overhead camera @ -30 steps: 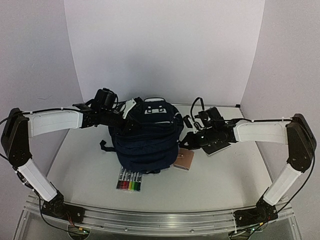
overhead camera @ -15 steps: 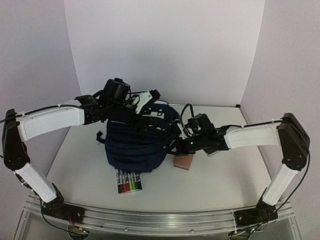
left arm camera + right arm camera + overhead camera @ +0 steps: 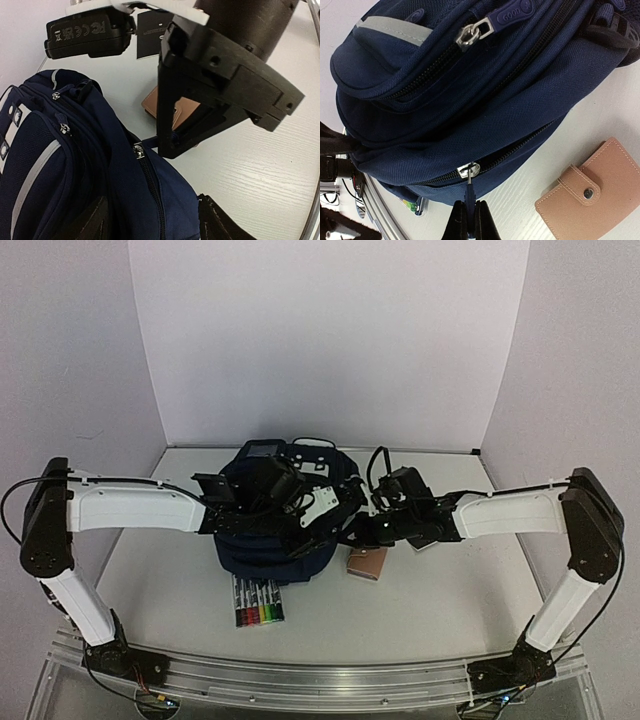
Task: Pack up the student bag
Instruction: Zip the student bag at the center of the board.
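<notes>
The student bag [image 3: 262, 540], navy with reflective stripes, lies in the middle of the table. My right gripper [image 3: 469, 220] is shut on the blue pull tab of the main zipper, whose metal slider [image 3: 469, 170] sits at the bag's lower edge. The left wrist view shows that same gripper [image 3: 172, 142] pinching the pull beside the slider [image 3: 138, 150]. My left gripper [image 3: 150, 222] reaches over the bag's top from the left. Its jaws stand apart astride the bag's [image 3: 75, 165] zippered edge, open, with one finger [image 3: 220, 225] on the table side.
A tan snap wallet [image 3: 368, 563] lies just right of the bag, under the right gripper. A pack of coloured markers [image 3: 258, 602] lies in front of the bag. A black flat card [image 3: 432, 537] rests under the right forearm. White walls enclose the table's back and sides.
The left arm swung from the bag's back over its top to the front right edge, and its jaws opened. The right gripper moved in slightly, still holding the pull. The bag shifted a little.
</notes>
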